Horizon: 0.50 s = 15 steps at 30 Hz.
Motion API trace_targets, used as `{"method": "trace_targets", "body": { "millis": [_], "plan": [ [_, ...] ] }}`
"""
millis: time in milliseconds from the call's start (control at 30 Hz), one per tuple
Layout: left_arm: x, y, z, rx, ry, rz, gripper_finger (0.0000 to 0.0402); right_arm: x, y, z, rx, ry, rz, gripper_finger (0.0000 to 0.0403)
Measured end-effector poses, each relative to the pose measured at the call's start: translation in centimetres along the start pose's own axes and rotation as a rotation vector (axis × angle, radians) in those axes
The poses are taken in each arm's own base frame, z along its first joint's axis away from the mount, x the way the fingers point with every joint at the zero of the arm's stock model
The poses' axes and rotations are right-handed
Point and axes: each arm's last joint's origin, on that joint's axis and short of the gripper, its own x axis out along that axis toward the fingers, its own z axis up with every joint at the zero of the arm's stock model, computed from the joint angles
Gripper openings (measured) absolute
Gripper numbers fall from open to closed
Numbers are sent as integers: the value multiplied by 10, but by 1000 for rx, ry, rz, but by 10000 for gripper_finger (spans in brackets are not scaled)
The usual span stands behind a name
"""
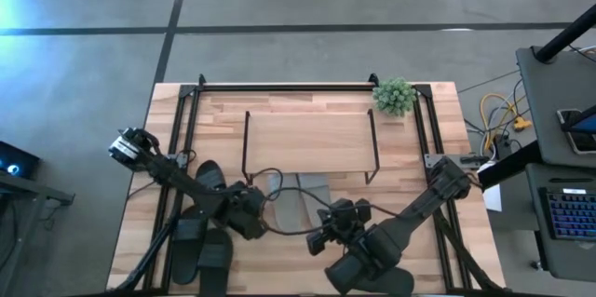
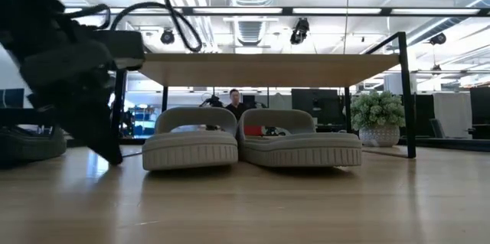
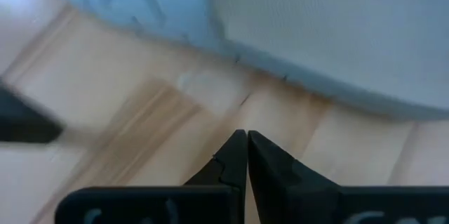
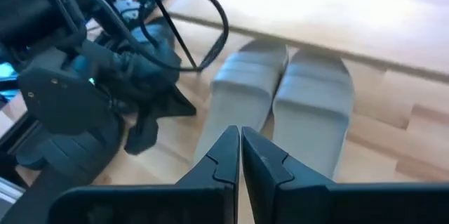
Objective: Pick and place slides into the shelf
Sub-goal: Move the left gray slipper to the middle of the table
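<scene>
We see left claw (image 3: 246, 137) pinched shut, empty, tips just above table (image 1: 438, 139). Right claw (image 4: 240, 134) also shut, holding nothing. Grey slides (image 4: 280, 97): pair, ribbed soles, wide straps, side by side, touching, half under shelf (image 1: 307, 141). Pair sits just ahead of right claw, close beside left claw. Black slides (image 1: 205, 241) lie behind left claw, near left arm.
</scene>
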Motion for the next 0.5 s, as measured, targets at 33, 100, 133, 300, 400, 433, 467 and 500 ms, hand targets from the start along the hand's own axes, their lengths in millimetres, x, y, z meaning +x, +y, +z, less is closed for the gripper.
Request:
{"method": "trace_targets", "body": {
  "millis": [33, 100, 133, 300, 400, 433, 467, 500],
  "plan": [
    [3, 0, 2, -6, -6, -5, 0, -2, -1, 3, -2, -3, 5, 9],
    [7, 0, 6, -23, -17, -7, 0, -4, -1, 6, -3, -10, 11, 9],
    [9, 0, 7, -30, -24, -6, 0, -5, -1, 7, -4, -16, 14, 9],
    [13, 1, 15, -76, -84, -11, 0, -6, -2, 8, -3, -18, 14, 9],
    [15, -1, 22, -113, -127, -45, 0, -5, -2, 8, -1, -18, 13, 9],
    [15, -3, 25, -116, -141, -61, 0, -5, -2, 8, 0, -18, 13, 9],
    [17, -4, 27, -118, -157, -81, 0, -5, -2, 8, 1, -18, 12, 9],
    [17, -7, 30, -117, -177, -106, 0, -5, -2, 7, 1, -18, 12, 9]
  ]
}}
